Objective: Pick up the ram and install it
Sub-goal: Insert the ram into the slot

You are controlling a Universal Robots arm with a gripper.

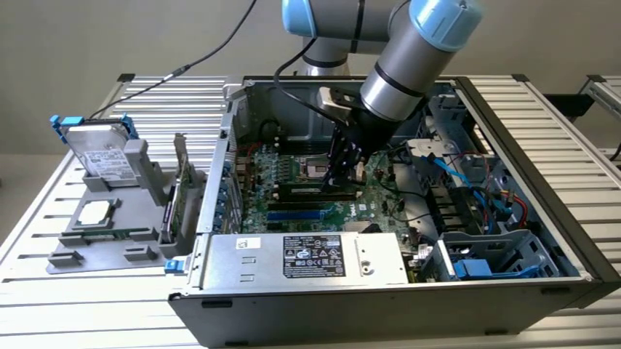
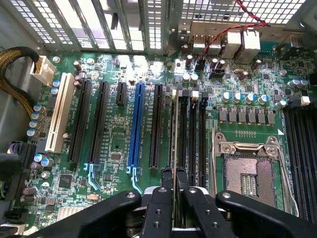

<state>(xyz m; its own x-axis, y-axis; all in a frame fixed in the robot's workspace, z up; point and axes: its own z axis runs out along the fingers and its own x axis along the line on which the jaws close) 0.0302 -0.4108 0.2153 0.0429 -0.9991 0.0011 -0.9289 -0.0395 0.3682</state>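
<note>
Open computer case [image 1: 388, 309] lies on its side on the slatted metal surface [image 1: 87, 305], motherboard [image 1: 260, 198] facing up. The arm reaches down into the case from the far side, with the gripper [image 1: 338, 174] low over the middle of the board. In the wrist view the fingers [image 2: 159, 208] are clamped from both sides on the ram [image 2: 174, 134], which is seen edge-on as a thin green strip running away from the gripper [image 2: 174, 181]. The ram stands upright on its long edge and parallel to the black memory slots [image 2: 193, 134], in line with the one farthest from the CPU socket [image 2: 247, 173]. It lies between the socket and the long black expansion slot [image 2: 156, 126], with a blue slot [image 2: 134, 124] beyond that. Cannot tell whether the ram's lower edge sits in the slot or just above it. Silver power supply [image 1: 301, 258] occupies the near side of the case. On the exterior view's left, right beside the case, a grey holder [image 1: 107, 243] carries a hard drive [image 1: 97, 156], a square chip [image 1: 94, 212] and an upright card [image 1: 180, 190].
</note>
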